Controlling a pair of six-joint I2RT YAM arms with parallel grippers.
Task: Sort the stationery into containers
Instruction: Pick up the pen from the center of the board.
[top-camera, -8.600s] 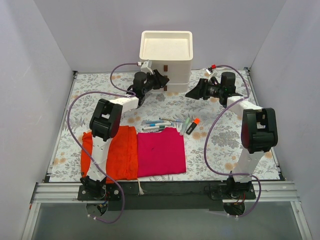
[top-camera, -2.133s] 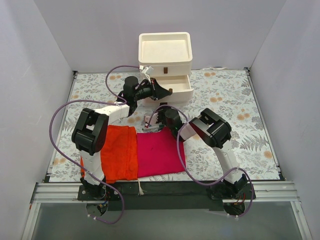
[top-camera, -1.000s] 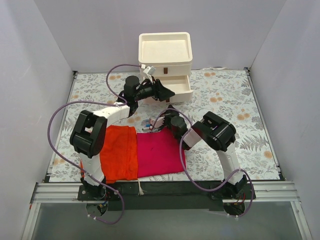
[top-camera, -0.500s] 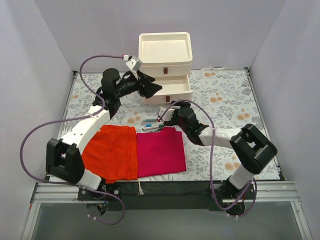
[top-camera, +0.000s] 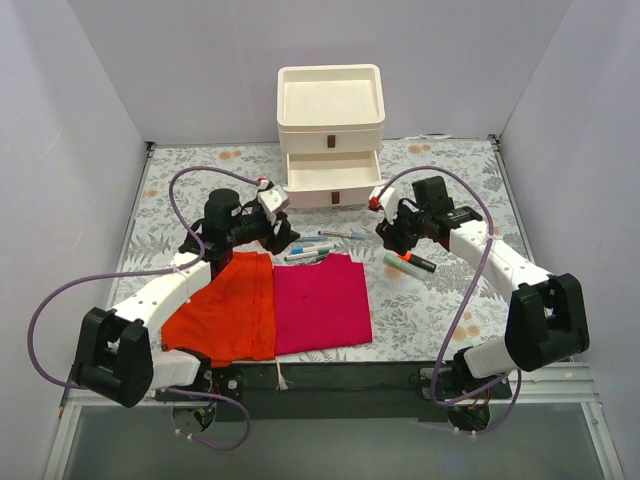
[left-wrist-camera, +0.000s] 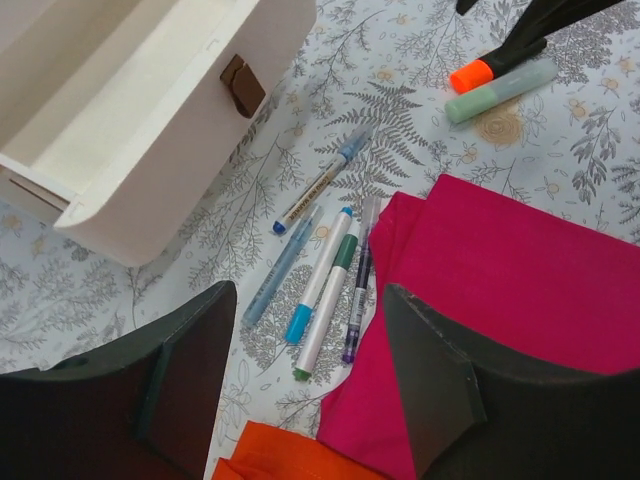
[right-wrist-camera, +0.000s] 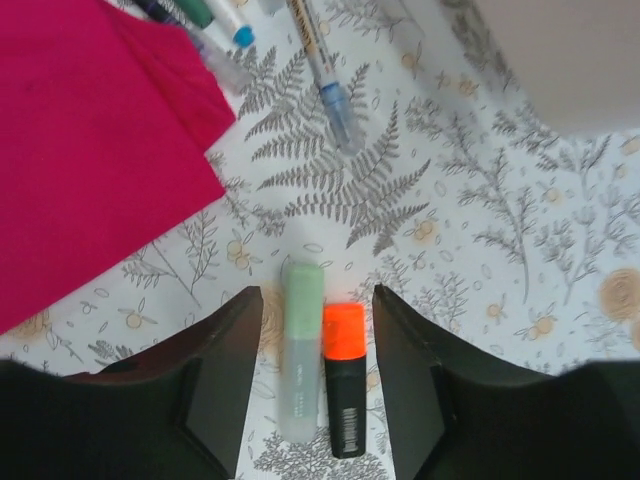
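Nearest the arm bases, the orange cloth and the magenta cloth are lying side by side on the floral table. Just beyond their far edge, the left gripper is hovering with its fingers standing apart over a fan of thin pens. These are lying close together and roughly parallel, one overlapping the magenta cloth's edge. To the right, the right gripper is hanging with its fingers about half open, holding nothing. The orange-capped highlighter and a pale green marker are lying touching side by side directly beneath that gap. Their long axes are running along the finger faces and across the closing line, the orange cap pointing away from the wrist. The right arm is clearly sitting nearer this pair; with both barrels lying inside the gap, a closing stroke is probably risking two at once. A blue-tipped pen is lying apart beyond them. Farthest back, the cream three-drawer unit is standing with a lower drawer pulled open, its brown pull tab facing the arms
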